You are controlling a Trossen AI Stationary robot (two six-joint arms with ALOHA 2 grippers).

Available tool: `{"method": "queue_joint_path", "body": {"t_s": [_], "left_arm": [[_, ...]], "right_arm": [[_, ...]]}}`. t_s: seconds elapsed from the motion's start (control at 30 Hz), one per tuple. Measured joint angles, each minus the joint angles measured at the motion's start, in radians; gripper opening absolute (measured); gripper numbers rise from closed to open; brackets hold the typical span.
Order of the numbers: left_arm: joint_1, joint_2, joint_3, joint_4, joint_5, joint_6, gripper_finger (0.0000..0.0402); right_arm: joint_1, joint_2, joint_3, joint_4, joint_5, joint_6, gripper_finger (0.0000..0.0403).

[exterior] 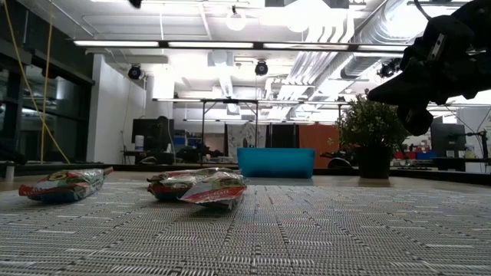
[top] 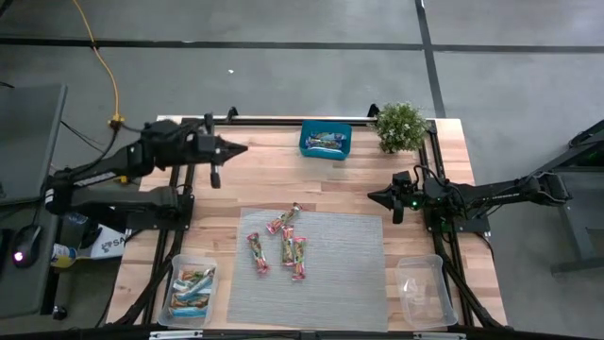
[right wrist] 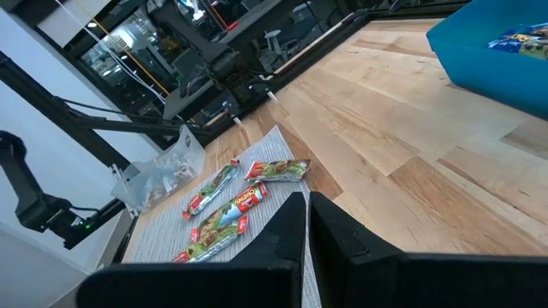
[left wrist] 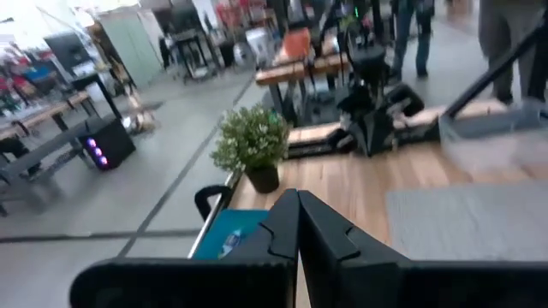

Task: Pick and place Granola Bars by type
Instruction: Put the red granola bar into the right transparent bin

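Observation:
Several Granola Bars with red, green and yellow wrappers (top: 286,241) lie flat on the grey mat (top: 349,274); they also show in the low view (exterior: 201,186) and the right wrist view (right wrist: 229,214). A clear tub (top: 190,291) at the near left holds light blue bars. My left gripper (top: 243,147) is shut and empty. It points level toward the table's right, above the bare wood at the far left, well clear of the bars. My right gripper (top: 371,196) is shut and empty. It points toward the table's left, just beyond the mat's far right corner.
A teal box (top: 326,141) with wrapped items and a small potted plant (top: 401,126) stand along the far edge. A second clear tub (top: 421,289) stands at the near right. Black frame rails run along the table's left and right sides.

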Motion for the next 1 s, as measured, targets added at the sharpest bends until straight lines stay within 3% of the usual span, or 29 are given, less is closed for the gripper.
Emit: {"method": "queue_joint_path", "body": {"t_s": [0.3, 0.67, 0.8, 1.0], "left_arm": [[0.000, -0.221, -0.365, 0.352, 0.078, -0.143, 0.0000], [0.000, -0.290, -0.682, 0.891, 0.105, -0.266, 0.0000], [0.000, -0.317, -0.739, 0.937, 0.122, -0.310, 0.0000], [0.000, -0.377, -0.775, 0.870, 0.113, -0.344, 0.0000]], "right_arm": [[0.000, 0.000, 0.000, 0.000, 0.000, 0.000, 0.0000], [0.000, 0.000, 0.000, 0.000, 0.000, 0.000, 0.0000], [0.000, 0.000, 0.000, 0.000, 0.000, 0.000, 0.0000], [0.000, 0.000, 0.000, 0.000, 0.000, 0.000, 0.0000]]}}
